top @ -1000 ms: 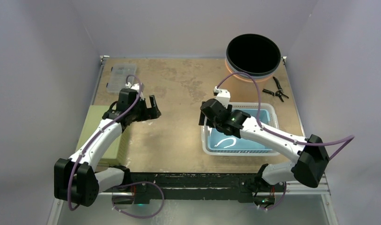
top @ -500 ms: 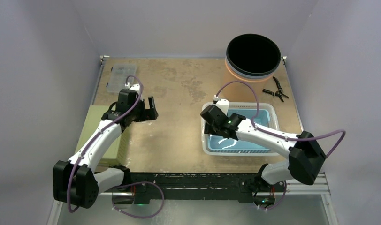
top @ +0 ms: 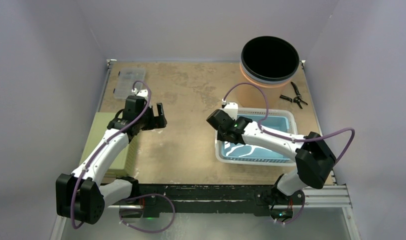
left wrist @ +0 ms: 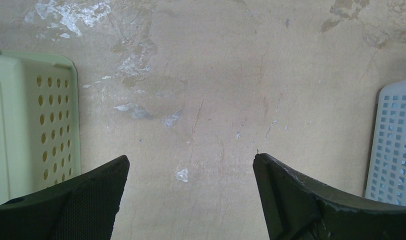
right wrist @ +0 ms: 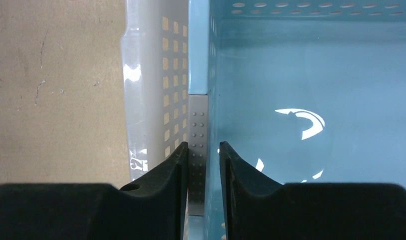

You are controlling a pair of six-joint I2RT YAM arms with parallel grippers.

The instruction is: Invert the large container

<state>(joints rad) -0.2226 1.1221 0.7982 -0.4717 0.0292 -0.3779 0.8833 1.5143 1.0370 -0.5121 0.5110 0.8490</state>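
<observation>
The large container (top: 255,161) is a pale perforated basket with a blue inside, standing upright at the table's right. My right gripper (top: 224,134) is at its left wall. In the right wrist view the right gripper (right wrist: 203,145) straddles that wall. One finger is beside the grey outer tab (right wrist: 197,125) and the other is beside the blue inner face (right wrist: 301,65), with the jaws still part open around the rim. My left gripper (top: 161,114) hovers open over bare table at the left. The left wrist view shows the left gripper (left wrist: 191,160) wide apart with nothing between its fingers.
A green perforated basket (top: 103,145) lies upside down at the near left, beside the left gripper (left wrist: 31,115). A black round bin (top: 270,57) on an orange base stands at the back right. Pliers (top: 294,97) lie to its right and a clear plastic box (top: 128,82) at the back left.
My right gripper came down over the container's left wall and partly closed its jaws around the rim. The left arm hardly moved and stayed open.
</observation>
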